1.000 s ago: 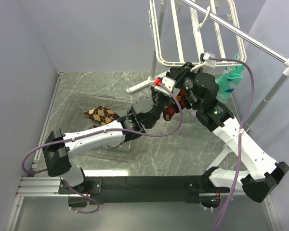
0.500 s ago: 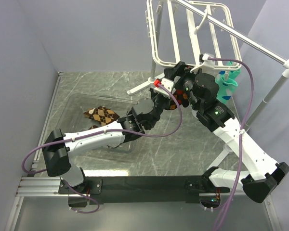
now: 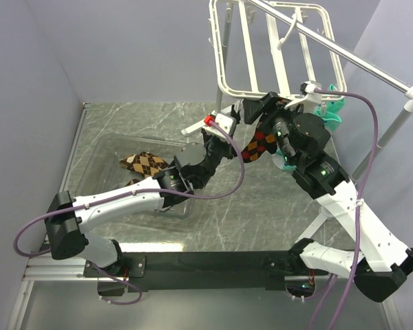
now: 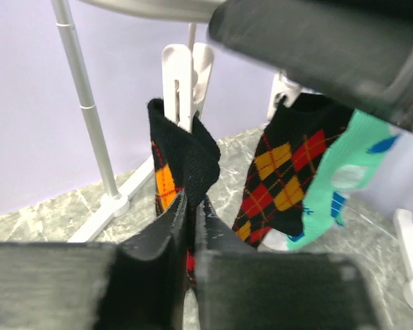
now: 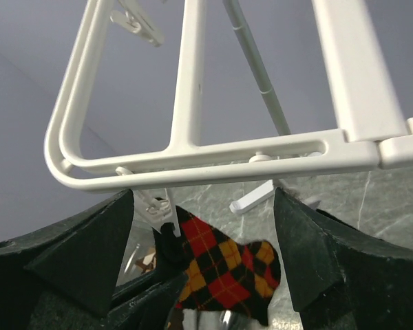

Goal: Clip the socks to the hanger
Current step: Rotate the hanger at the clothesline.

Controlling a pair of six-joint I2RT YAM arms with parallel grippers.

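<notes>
argyle sock in black, red and orange is pinched in the left pincer, its cuff touching a white clip under the white plastic frame hanger. the right pincer is spread wide just below the hanger's rim. a second argyle sock and a mint-green sock hang just beside.

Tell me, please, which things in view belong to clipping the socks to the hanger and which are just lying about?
Belongs to the job:
- white hanger
- black argyle sock, pinched in the left gripper
- hanging argyle sock
- mint-green sock
- brown argyle sock, lying in the tray

Just lying about:
- silver pole stand
- clear tray
- marble table
</notes>
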